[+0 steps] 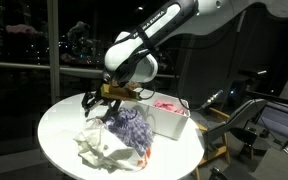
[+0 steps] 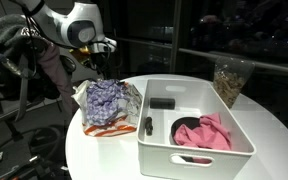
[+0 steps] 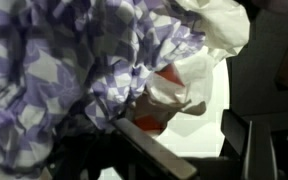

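A purple-and-white patterned cloth (image 1: pixel 132 125) (image 2: pixel 106 97) lies heaped on a white cloth with red marks (image 1: pixel 99 146) (image 2: pixel 110 126) on the round white table (image 1: pixel 59 130) (image 2: pixel 94 155). My gripper (image 1: pixel 102 103) (image 2: pixel 95 66) hovers at the edge of this pile, just above it, fingers apart and empty. In the wrist view the patterned cloth (image 3: pixel 64 60) fills the upper left, the white-and-red cloth (image 3: pixel 179 80) lies beside it, and bare table shows between the two fingers (image 3: pixel 199 140).
A white plastic bin (image 1: pixel 174 127) (image 2: pixel 199 156) stands beside the pile, holding a pink cloth (image 1: pixel 168 105) (image 2: pixel 209 132) and a black block (image 2: pixel 163 103). A clear container of brownish bits (image 2: pixel 230 80) stands behind the bin. Chairs and equipment surround the table.
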Available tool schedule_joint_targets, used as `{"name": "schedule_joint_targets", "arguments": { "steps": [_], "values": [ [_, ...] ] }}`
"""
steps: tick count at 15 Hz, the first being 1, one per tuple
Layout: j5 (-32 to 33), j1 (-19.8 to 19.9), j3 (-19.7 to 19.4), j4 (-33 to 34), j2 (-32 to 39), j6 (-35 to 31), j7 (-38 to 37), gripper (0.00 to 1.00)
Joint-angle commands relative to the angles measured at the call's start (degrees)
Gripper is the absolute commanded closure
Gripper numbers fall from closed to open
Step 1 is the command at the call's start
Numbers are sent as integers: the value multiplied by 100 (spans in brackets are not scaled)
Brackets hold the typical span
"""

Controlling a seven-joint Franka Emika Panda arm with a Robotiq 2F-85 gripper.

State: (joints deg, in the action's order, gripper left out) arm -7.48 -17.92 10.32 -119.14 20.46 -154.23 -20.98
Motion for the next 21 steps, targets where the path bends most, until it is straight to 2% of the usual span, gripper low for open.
{"name": "schedule_joint_targets", "arguments": {
  "steps": [1, 7, 8, 10, 12, 16, 17, 18, 21],
  "values": [
    [-428, 300, 235, 440, 512, 104, 540, 0],
    [-923, 584, 552, 857, 1104, 220, 1092, 0],
    [-930, 578, 545, 899, 1155, 255, 1095, 25],
    [-978, 612, 569, 964, 1255, 282, 1125, 29],
    [-1009, 628, 580, 1016, 1325, 299, 1141, 46],
    [-1035, 633, 571, 1064, 1366, 252, 1115, 75],
    [-1138, 714, 663, 1086, 1396, 204, 1219, 84],
    [-1316, 849, 830, 1118, 1437, 153, 1418, 88],
    [-1939, 1251, 1347, 1199, 1502, 57, 2163, 93]
  ]
}}
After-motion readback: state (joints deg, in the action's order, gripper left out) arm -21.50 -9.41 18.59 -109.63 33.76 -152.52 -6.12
